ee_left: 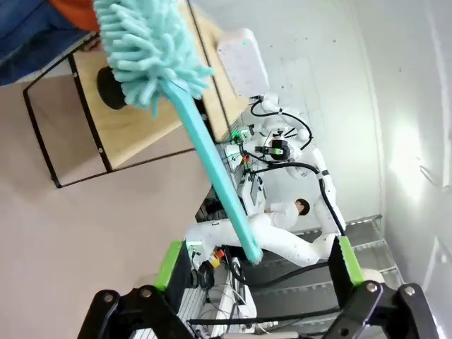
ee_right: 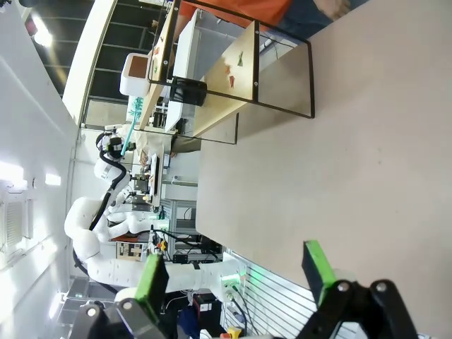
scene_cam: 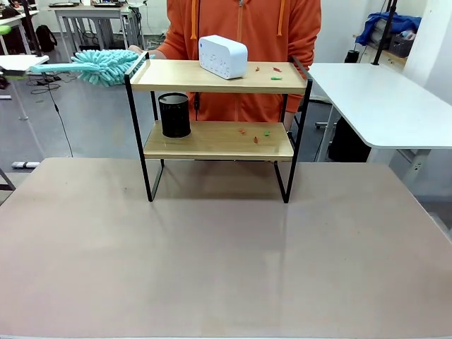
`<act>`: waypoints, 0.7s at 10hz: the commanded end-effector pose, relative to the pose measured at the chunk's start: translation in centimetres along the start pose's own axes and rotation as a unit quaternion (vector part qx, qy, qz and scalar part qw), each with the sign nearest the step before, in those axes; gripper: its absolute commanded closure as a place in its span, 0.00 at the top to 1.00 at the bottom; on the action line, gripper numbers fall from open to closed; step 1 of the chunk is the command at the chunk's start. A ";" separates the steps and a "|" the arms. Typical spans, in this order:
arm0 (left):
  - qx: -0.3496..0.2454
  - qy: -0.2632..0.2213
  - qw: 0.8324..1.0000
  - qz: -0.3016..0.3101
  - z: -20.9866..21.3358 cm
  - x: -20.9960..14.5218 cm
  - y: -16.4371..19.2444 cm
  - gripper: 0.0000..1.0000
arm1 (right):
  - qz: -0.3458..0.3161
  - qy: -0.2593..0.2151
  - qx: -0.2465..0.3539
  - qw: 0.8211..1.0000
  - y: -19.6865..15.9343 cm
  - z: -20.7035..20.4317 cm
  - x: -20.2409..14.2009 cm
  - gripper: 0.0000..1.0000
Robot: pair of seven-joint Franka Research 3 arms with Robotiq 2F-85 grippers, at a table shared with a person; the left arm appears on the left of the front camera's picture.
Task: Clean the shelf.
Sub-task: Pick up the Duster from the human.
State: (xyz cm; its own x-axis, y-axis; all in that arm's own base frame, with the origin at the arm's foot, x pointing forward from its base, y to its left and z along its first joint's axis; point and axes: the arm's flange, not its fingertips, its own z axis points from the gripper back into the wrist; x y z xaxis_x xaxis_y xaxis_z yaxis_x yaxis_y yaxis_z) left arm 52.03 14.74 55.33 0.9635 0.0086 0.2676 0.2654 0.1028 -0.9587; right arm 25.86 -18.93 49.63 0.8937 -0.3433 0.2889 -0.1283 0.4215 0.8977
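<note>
The shelf (scene_cam: pixel 183 76) stands on the far middle of the table, with small red and green scraps (scene_cam: pixel 275 70) on its top board and more scraps (scene_cam: pixel 256 134) on the lower one. A person in an orange hoodie (scene_cam: pixel 240 21) behind it holds out a teal fluffy duster (scene_cam: pixel 106 66) to the picture's left. In the left wrist view the duster's handle (ee_left: pixel 212 169) points down at my open left gripper (ee_left: pixel 258 263), its end level with the fingertips and touching neither. My right gripper (ee_right: pixel 234 272) hangs open over bare table, far from the shelf (ee_right: pixel 240 85).
A white box-shaped device (scene_cam: pixel 223 56) sits on the top board and a black cup (scene_cam: pixel 174 115) on the lower board's left. The brown table (scene_cam: pixel 226 254) is bare in front of the shelf. A white table (scene_cam: pixel 381 99) stands at the far right.
</note>
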 end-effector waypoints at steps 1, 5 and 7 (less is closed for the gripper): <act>0.010 0.033 0.998 0.059 -2.3 1.9 0.2 1.00 | 0.015 -0.006 0.008 1.000 0.2 -0.1 0.3 1.00; 0.017 0.065 0.992 0.108 -7.0 2.2 1.5 1.00 | 0.015 -0.006 0.008 1.000 0.2 -0.1 0.3 1.00; 0.011 0.062 0.992 0.106 -7.1 2.2 1.4 1.00 | 0.015 -0.006 0.008 1.000 0.2 -0.1 0.3 1.00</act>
State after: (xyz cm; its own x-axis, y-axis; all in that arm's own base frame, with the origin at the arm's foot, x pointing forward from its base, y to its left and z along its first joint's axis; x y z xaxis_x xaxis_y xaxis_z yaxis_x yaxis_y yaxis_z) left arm 55.17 7.59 53.61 0.9942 -0.0953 0.0506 0.0631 0.1336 -0.9890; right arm 25.85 -18.93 49.64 0.8937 -0.3426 0.2897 -0.1292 0.4219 0.8974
